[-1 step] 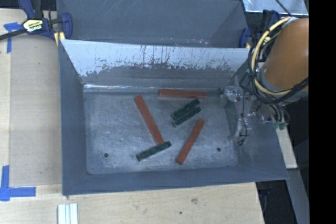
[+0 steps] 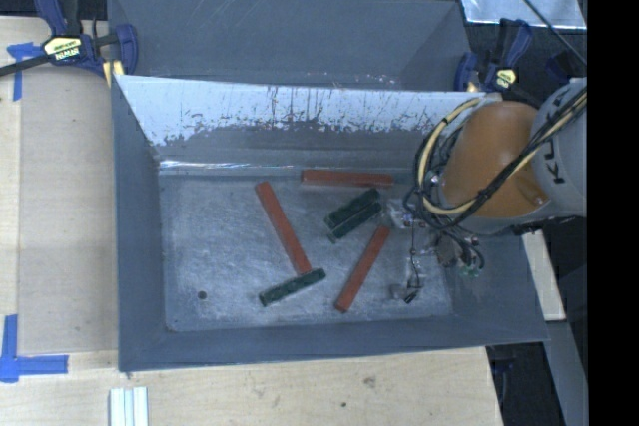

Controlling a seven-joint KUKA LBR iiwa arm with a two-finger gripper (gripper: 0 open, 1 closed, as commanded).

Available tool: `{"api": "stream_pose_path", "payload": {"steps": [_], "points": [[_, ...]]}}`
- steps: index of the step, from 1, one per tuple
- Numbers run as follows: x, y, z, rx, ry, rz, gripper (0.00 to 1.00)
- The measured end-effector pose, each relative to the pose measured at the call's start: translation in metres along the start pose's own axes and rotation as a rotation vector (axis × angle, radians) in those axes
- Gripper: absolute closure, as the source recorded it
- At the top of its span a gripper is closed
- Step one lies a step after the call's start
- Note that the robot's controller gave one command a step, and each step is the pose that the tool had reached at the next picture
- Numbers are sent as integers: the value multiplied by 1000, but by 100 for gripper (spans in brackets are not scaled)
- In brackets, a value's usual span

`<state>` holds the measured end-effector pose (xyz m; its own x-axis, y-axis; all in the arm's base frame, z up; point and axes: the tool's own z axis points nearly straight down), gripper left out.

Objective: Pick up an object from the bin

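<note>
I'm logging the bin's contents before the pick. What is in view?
bin: one, grey metal, middle of view
red-brown bars: three; by the back wall, slanting left of centre, slanting right of centre
dark green bars: three; two side by side mid-floor, one near the front
speck: one, dark, front left; kind unclear
gripper: one, low at the floor's right end
orange cover, cables: on the wrist, right

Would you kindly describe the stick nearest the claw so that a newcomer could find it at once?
In the grey bin's right part hangs the claw. Just left of it lies a reddish-brown stick, slanting up to the right. The long red stick leans the opposite way; the back red stick lies level.
</note>
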<state>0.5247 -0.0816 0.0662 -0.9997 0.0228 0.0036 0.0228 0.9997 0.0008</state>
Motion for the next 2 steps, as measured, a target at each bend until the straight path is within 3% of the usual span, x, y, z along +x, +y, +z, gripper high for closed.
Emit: {"api": "stream_pose_path", "payload": {"steps": [1,2], "points": [[-20,34,-4,1,-9,-97,0],[0,33,-4,2,-4,-268,0]]}}
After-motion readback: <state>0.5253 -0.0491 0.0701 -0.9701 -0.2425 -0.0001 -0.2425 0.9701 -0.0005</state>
